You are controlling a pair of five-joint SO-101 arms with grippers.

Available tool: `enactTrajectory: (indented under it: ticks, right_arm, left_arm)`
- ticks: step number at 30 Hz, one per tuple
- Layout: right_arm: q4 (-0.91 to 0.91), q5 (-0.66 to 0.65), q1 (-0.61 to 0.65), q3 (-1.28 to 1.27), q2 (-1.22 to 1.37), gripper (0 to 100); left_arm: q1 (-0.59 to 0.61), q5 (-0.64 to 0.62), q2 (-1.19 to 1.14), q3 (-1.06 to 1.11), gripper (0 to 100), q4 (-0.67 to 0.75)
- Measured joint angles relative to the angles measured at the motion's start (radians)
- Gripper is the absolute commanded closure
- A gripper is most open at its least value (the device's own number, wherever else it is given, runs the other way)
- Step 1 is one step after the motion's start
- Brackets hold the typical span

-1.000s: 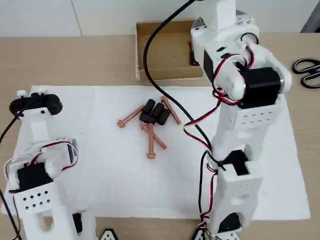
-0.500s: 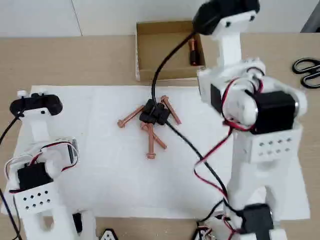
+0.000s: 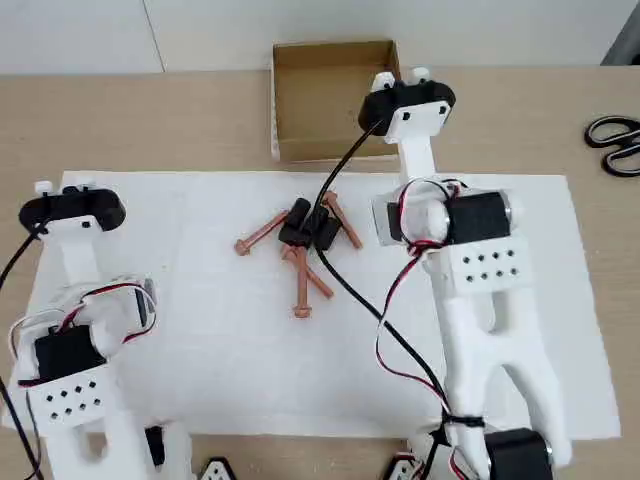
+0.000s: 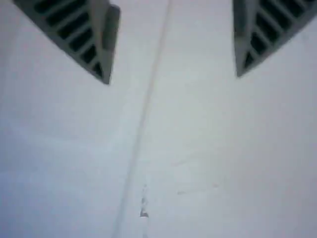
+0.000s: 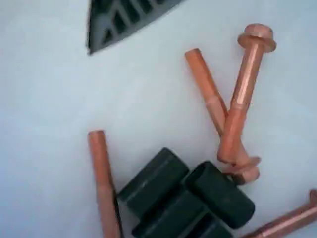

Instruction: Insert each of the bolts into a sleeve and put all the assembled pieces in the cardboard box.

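One wooden table [image 3: 150, 110] beneath everything, mostly covered by a white foam sheet [image 3: 220, 360]. Next in bulk, the right arm [image 3: 480, 300], based at the near edge and stretched across the sheet toward the far side, its black wrist camera [image 3: 405, 100] over the right front corner of the cardboard box [image 3: 320, 100]. Facing the heap of parts, the right gripper [image 5: 126, 22]; impossible to tell whether open or closed. Smaller in outline, folded low at the sheet's left end, the left arm [image 3: 75, 330]. Over bare foam, well apart from the parts, the left gripper [image 4: 172, 78], fingers [image 4: 84, 34] spread wide and holding nothing. Then the cardboard box itself: open-topped, on bare wood just beyond the sheet's far edge, near the middle of the table's width. Black-handled scissors [image 3: 615, 140] flat on the wood by the table's right edge, well apart from everything else. Near the sheet's middle, four copper-coloured bolts [image 3: 300, 285] loose on the foam: two crossed on the near side of the heap, one slanting out to each flank. Smallest of all, the black sleeves [image 3: 298, 222], at least three, bunched side by side and touching the bolts.
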State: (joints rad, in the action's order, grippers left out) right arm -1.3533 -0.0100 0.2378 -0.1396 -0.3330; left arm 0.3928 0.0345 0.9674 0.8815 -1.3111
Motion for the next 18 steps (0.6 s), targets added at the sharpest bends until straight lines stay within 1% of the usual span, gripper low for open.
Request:
enactTrajectory:
  ticks: [3, 10, 15, 18]
  right_arm:
    - [0.063, 0.052, 0.026, -0.008, 0.048, 75.7]
    - [0.157, 0.068, 0.107, -0.009, 0.193, 75.7]
    - [0.233, 0.203, 0.118, -0.009, 0.281, 75.7]
    - [0.25, 0.264, 0.117, -0.009, 0.327, 75.7]
  left_arm:
    - [0.0, 0.0, 0.0, 0.018, 84, 0.0]
    - [0.0, -0.002, 0.0, 0.055, 84, 0.0]
    - [0.0, 0.0, 0.0, 0.055, 84, 0.0]
    - [0.0, 0.0, 0.0, 0.055, 84, 0.0]
